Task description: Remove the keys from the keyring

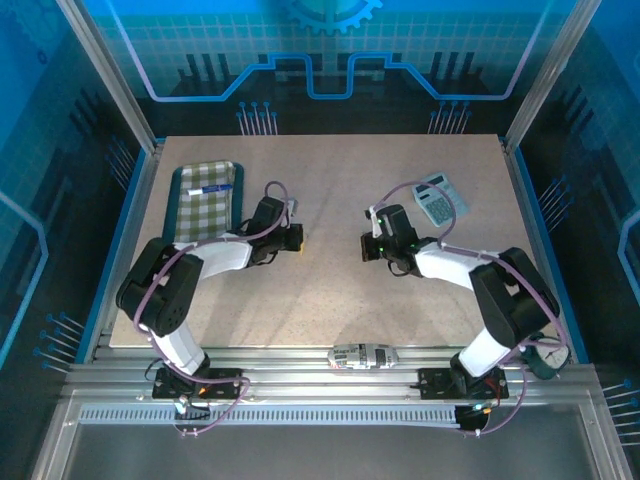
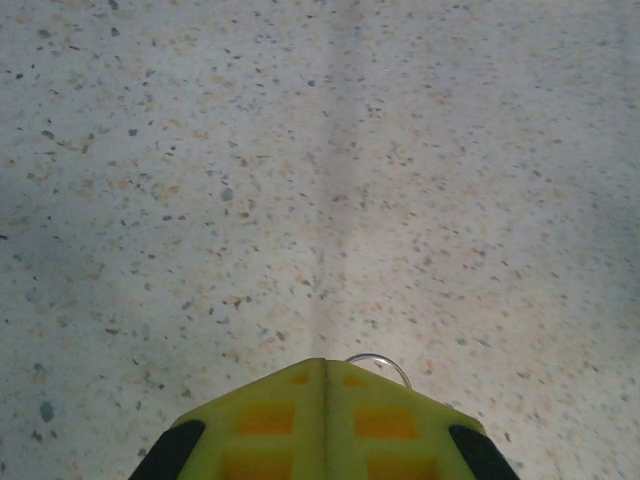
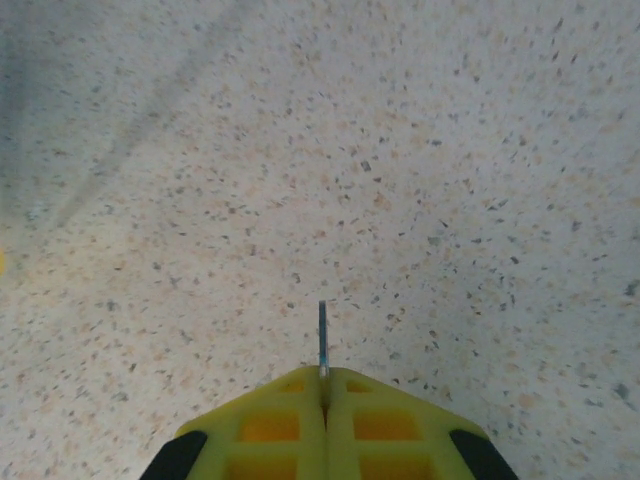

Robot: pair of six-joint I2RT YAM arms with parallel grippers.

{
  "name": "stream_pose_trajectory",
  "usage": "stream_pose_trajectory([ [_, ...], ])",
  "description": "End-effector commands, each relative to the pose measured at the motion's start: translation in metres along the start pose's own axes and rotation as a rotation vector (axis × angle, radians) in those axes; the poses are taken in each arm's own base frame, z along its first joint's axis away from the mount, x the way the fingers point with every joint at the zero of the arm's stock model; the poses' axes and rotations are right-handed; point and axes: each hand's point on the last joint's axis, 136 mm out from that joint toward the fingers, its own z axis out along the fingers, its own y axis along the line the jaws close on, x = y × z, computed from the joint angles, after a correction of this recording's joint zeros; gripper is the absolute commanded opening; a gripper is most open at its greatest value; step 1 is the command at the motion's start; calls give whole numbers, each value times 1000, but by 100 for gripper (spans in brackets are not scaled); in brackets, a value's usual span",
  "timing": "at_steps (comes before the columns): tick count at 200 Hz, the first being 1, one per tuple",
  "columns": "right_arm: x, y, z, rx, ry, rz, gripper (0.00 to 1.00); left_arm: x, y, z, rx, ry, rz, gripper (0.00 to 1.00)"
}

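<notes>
Your left gripper (image 2: 325,368) sits a little left of the tabletop's middle, its yellow fingers pressed flat together with no gap. A thin silver wire keyring (image 2: 381,361) arcs out from just behind the fingertips, so it looks pinched there. Most of the loop is hidden, though, and you can't confirm how firmly it is caught. Your right gripper (image 3: 323,375) sits a little right of the middle, also fully closed. A slim dark grey metal key (image 3: 323,338) stands edge-on out of the seam between its fingers, plainly clamped. From above, the two grippers face each other across a bare strip of the speckled beige tabletop (image 1: 330,300), apart, with nothing visibly bridging them.

Judging by that, the separating step looks done: key in one grip, keyring in the other. Whether another key hangs on the hidden part of the loop, you can't tell.

The next move calls for setting both pieces down. Lower the right gripper close to the bare middle of the tabletop and open slowly, since so thin a key may cling to a finger or skid. Do the same on the left, well apart from the key. Steer away from the pale blue calculator (image 1: 441,198) near the far right corner and the green-checked cloth pad (image 1: 205,195) near the far left corner.
</notes>
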Motion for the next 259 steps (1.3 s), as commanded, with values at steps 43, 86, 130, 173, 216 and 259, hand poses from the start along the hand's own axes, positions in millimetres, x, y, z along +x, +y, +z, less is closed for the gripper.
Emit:
stream_pose_trajectory([
  [43,-4,-18,17,-4,-10,118,0,-38,14,-24,-94,-125,-35,47],
  [86,7,-43,11,33,4,172,0,-50,8,-69,-72,-216,-25,65],
  [130,12,-59,3,67,14,199,6,-52,7,-105,-59,-284,-29,99],
  [173,3,-82,-28,130,-41,256,43,-55,11,-132,-78,-339,-31,99],
  [216,-26,-106,-88,286,-122,203,100,-62,37,-161,-203,-400,-47,99],
  [259,-66,-150,-154,676,-252,97,100,-64,96,-192,-546,-444,43,99],
])
